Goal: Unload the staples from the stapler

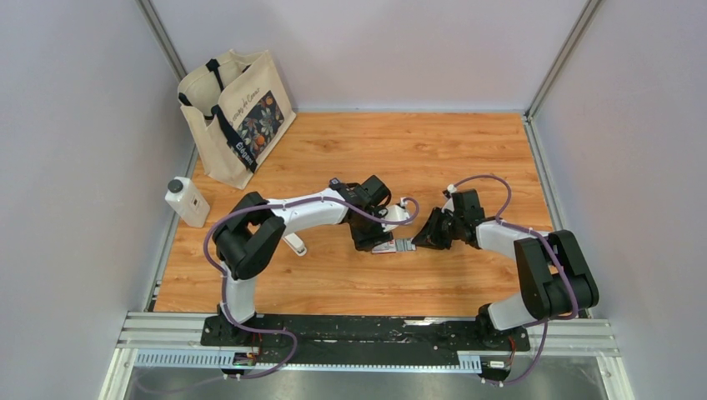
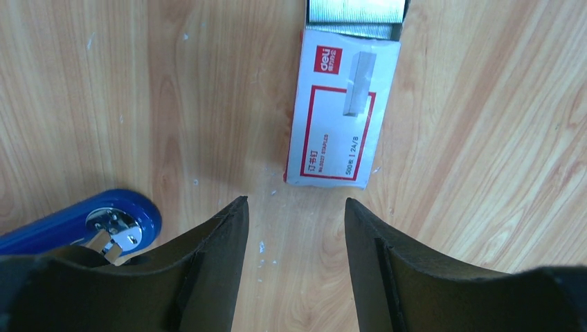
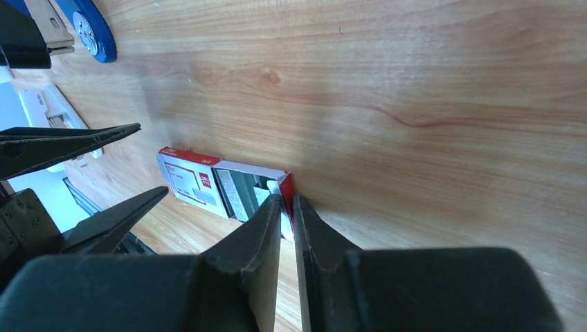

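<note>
The blue stapler (image 2: 69, 223) lies on the wood at the lower left of the left wrist view, just outside my left finger, with shiny metal showing at its rounded end. It also shows far off in the right wrist view (image 3: 91, 29). Whether staples sit in it I cannot tell. My left gripper (image 2: 294, 207) hangs open over bare wood, short of a white and red staple box (image 2: 339, 117). The box's far end is open, with staples (image 2: 356, 15) showing inside. My right gripper (image 3: 287, 202) is shut on the box's end flap (image 3: 286, 188). In the top view both grippers, left (image 1: 373, 242) and right (image 1: 419, 242), meet at the box (image 1: 395, 247).
A white bar-shaped item (image 1: 293, 244) lies left of the left gripper. A white bottle (image 1: 187, 202) stands at the table's left edge. A cream tote bag (image 1: 236, 112) stands at the back left. Frame posts and walls close the table in.
</note>
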Controlling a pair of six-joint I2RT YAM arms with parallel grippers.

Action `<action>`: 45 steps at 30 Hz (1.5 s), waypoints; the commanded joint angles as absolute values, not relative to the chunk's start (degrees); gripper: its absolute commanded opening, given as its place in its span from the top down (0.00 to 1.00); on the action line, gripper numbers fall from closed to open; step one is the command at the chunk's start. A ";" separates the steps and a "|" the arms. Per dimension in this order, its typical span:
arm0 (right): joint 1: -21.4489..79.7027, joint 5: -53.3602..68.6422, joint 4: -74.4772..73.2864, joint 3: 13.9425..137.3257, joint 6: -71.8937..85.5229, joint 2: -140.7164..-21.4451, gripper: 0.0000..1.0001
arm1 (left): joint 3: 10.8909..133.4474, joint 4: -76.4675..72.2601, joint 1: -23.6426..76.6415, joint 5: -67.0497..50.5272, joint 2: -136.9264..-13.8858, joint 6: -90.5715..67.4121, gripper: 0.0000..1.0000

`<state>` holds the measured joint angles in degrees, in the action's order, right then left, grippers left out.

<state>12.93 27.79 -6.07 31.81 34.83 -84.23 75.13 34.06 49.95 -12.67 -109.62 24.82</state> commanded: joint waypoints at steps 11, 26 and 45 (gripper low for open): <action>14.41 28.22 -4.21 31.11 35.95 -85.16 0.87 | 78.66 34.36 50.89 -11.86 -112.76 26.72 0.39; 18.10 27.87 -2.29 32.96 38.05 -87.54 0.87 | 78.13 34.45 50.80 -11.69 -112.50 26.72 0.40; 21.18 30.94 7.03 31.29 43.51 -90.62 0.78 | 78.13 35.33 50.89 -11.78 -112.32 27.07 0.41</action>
